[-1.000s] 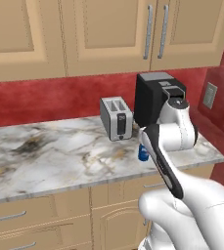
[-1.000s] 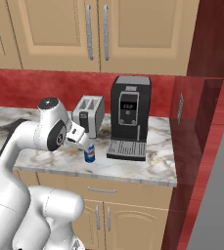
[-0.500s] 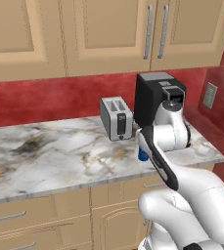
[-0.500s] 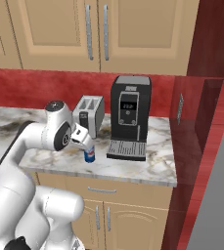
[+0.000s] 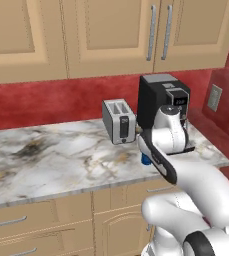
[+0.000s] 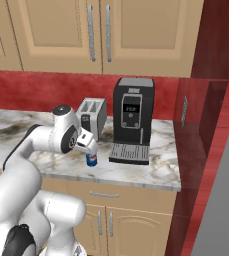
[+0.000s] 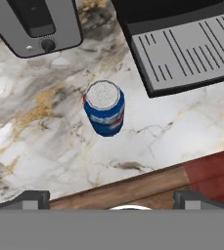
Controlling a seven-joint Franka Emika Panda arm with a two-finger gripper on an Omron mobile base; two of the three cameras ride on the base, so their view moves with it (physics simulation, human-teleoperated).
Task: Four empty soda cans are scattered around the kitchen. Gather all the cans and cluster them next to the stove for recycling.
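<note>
The white jointed arm rose from the base, bent hard at its elbow and folded back over the marble-patterned stone counter (image 5: pixel 51 160), so that the wrist hung above the counter's front part with the hand turned to look almost straight down. The small two-finger gripper (image 6: pixel 89 148) hovered just above a blue cylindrical soda can with a white band and a silver top (image 6: pixel 91 159), not touching it. In the hand view the two dark finger tips (image 7: pixel 31 199) stood at the far left and far right of the bottom edge — the jaws were spread wide apart with nothing between them.

Taking the black box-shaped coffee machine (image 6: pixel 132 114) as the landmark: the blue can (image 7: pixel 104 108) stood upright on the counter just beside the machine's grey slotted drip tray (image 7: pixel 184 51), on the side toward the toaster, and a little nearer the counter's front edge. The can touched neither the tray nor the toaster. From the left base camera only a sliver of the can (image 5: pixel 145 160) showed, below the arm's forearm link, which crossed in front of the coffee machine (image 5: pixel 153 97).

The silver two-slot toaster (image 5: pixel 119 121) sat close beside the coffee machine, back near the red wall (image 5: pixel 41 105). Tan wooden cabinets (image 6: pixel 101 35) with long metal handles hung on the wall above the machine — drawers and doors of the same wood ran below the counter.
</note>
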